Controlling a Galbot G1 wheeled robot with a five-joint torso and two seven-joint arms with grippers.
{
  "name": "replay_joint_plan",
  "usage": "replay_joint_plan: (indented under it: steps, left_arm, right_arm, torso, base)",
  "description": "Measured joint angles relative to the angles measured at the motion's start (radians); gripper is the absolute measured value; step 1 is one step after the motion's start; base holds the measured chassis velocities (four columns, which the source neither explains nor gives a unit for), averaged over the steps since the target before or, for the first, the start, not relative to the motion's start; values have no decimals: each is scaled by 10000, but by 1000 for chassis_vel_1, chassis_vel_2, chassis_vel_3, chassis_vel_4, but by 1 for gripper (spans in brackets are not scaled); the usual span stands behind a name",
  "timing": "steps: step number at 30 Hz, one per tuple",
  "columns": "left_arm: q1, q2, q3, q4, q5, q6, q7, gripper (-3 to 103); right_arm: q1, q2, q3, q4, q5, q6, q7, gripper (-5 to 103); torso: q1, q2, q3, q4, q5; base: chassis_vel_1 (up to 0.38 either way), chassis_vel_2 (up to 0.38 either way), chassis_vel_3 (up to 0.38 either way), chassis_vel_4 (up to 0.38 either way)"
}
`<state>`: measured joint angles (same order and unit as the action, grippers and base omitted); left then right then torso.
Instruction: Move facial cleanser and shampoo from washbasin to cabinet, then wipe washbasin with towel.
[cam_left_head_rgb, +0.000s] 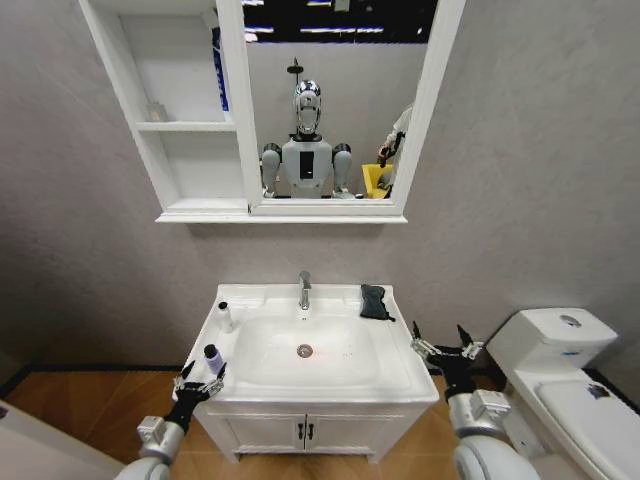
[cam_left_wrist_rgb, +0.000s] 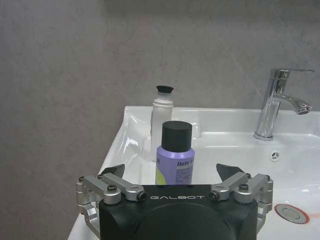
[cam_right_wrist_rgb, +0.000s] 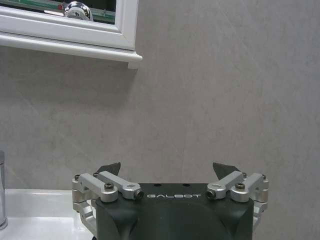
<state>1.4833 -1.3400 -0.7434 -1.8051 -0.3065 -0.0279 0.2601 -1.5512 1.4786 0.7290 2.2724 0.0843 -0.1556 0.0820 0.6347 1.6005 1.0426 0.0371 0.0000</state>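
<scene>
Step in hand: first pickup. Left gripper (cam_left_head_rgb: 200, 381) stands open at the washbasin's (cam_left_head_rgb: 330, 385) 8 o'clock corner, lined up on the purple bottle (cam_left_wrist_rgb: 175, 155); white bottle (cam_left_wrist_rgb: 162, 122) just behind, at 10. Next move calls for closing in around the purple body. Towel (cam_left_head_rgb: 375, 301) lies at 1 o'clock. Right gripper (cam_left_head_rgb: 446, 351) open, idle at 3.

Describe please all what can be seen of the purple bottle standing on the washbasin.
The purple bottle is a small lavender cylinder with a black round cap and a label bearing a yellow-green patch and dark lettering. It looks like plastic. It stands upright, closed, on the washbasin rim at the front left, before a taller white bottle. The open left claw faces it at close range, with nothing gripping it.
</scene>
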Motion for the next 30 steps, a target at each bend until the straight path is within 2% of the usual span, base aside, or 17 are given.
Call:
replay_joint_plan:
  steps: [4,6,12,19,20,22,23,25,29,30]
  left_arm:
    - [-104,16,0,20,-18,57,-87,100]
    - [-203,-10,26,-29,-22,305,-149,100]
    - [-356,-4,207,-6,58,579,-197,100]
    - [-508,-6,335,49,161,696,-336,100]
    - [-556,-12,389,67,187,730,-402,103]
    - [-599,-13,431,91,221,742,-460,100]
    - [-673,-13,492,149,290,752,-529,93]
    - [-702,-15,517,174,309,753,-557,93]
    - [-857,-46,659,250,370,875,-680,72]
    - [-857,-46,659,250,370,875,-680,72]
  right_arm:
    - [-7,-1,-4,-23,-3,0,1,100]
    - [32,15,-23,-65,-8,0,2,100]
    - [71,66,-48,-74,-1,0,2,100]
    - [146,20,14,-109,93,0,10,100]
    - [159,2,20,-130,111,0,11,100]
    - [167,-7,23,-149,126,0,10,100]
    - [194,-12,28,-178,157,0,12,100]
    - [211,-19,32,-189,174,0,13,100]
    - [361,-109,77,-287,288,-8,16,100]
    - [361,-109,77,-287,288,-8,16,100]
  torso:
    - [0,0,-1,-1,0]
    - [0,0,0,0,0]
    - [0,1,0,-1,0]
    - [0,0,-1,-1,0]
    - [0,0,-1,-1,0]
    - [0,0,-1,-1,0]
    - [0,1,0,-1,0]
    - [0,0,0,-1,0]
    - [0,1,-1,-1,0]
    - [0,1,-1,-1,0]
  base:
    - [0,0,0,0]
    - [0,0,0,0]
    - [0,0,0,0]
    - [0,0,0,0]
    - [0,0,0,0]
    - [0,0,0,0]
    - [0,0,0,0]
    - [0,0,0,0]
    - [0,0,0,0]
    - [0,0,0,0]
